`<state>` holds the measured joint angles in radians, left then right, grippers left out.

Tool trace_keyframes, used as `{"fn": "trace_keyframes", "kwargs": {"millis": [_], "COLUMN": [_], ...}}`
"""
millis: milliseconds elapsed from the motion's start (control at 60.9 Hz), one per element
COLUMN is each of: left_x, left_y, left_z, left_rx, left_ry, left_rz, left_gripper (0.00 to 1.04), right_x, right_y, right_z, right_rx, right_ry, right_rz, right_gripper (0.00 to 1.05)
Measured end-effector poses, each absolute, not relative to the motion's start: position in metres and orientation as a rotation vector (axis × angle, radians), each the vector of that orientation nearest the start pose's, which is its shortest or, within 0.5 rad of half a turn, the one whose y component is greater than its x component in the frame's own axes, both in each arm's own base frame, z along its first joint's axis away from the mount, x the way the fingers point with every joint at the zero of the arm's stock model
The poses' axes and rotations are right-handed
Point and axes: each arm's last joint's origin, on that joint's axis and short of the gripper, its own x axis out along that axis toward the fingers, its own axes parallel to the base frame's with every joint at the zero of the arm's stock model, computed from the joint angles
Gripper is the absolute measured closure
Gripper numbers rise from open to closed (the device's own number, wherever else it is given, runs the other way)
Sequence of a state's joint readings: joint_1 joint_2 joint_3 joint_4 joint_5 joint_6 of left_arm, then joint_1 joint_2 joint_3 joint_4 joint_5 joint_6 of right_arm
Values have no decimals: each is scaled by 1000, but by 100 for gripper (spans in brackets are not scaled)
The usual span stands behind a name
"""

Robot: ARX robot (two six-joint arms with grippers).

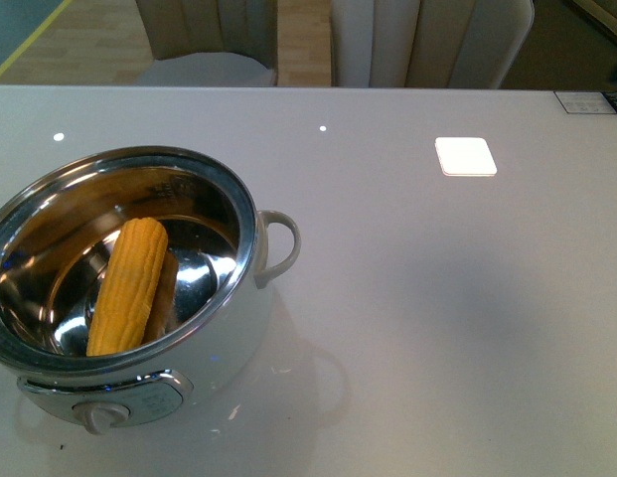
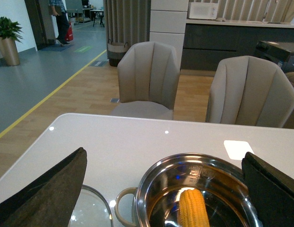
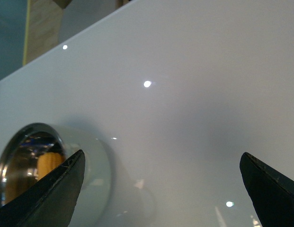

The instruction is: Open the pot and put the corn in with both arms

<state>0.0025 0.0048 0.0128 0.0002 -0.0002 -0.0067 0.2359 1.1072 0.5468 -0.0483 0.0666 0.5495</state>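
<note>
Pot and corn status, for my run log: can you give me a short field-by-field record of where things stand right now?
pot: open, no lid on it, standing on the white table
corn: inside the pot, lying slanted against the steel wall
glass lid: on the table beside the pot, seen in the left wrist view only
left gripper: open, holding nothing, pot seen between its fingers
right gripper: open, holding nothing, over bare table beside the pot
front view: neither arm visible
task state: appears done

Left gripper (image 2: 165, 189) and right gripper (image 3: 161, 189) jaws spread wide
</note>
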Motion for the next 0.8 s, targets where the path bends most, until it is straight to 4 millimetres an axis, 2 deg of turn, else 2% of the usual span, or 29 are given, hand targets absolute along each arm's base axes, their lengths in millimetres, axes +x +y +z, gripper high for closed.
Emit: {"fn": "trace_keyframes", "kwargs": {"millis": [49, 131, 197, 263, 377, 656, 804], "left_x": [97, 97, 97, 97, 97, 97, 97], "left_y": [0, 0, 0, 0, 0, 0, 0], "left_z": [168, 168, 168, 168, 168, 168, 168], "left_rx": [-7, -7, -7, -7, -7, -7, -7], "left_ry": [-8, -8, -8, -8, -8, -8, -8], "left_rz": [3, 3, 0, 3, 3, 3, 3], "left_gripper": [7, 7, 7, 7, 7, 7, 7], "right_x": [204, 200, 199, 189, 176, 153, 142], "right_y": [44, 41, 38, 33, 25, 13, 1], "right_z": [203, 202, 194, 186, 192, 179, 175], "right_rx": [414, 371, 268, 157, 73, 16, 7], "right_ry": [633, 579, 368, 186, 11, 13, 11], "right_rz": [-38, -58, -35, -4, 6, 6, -3], "right_gripper": [9, 11, 21, 33, 53, 102, 103]}}
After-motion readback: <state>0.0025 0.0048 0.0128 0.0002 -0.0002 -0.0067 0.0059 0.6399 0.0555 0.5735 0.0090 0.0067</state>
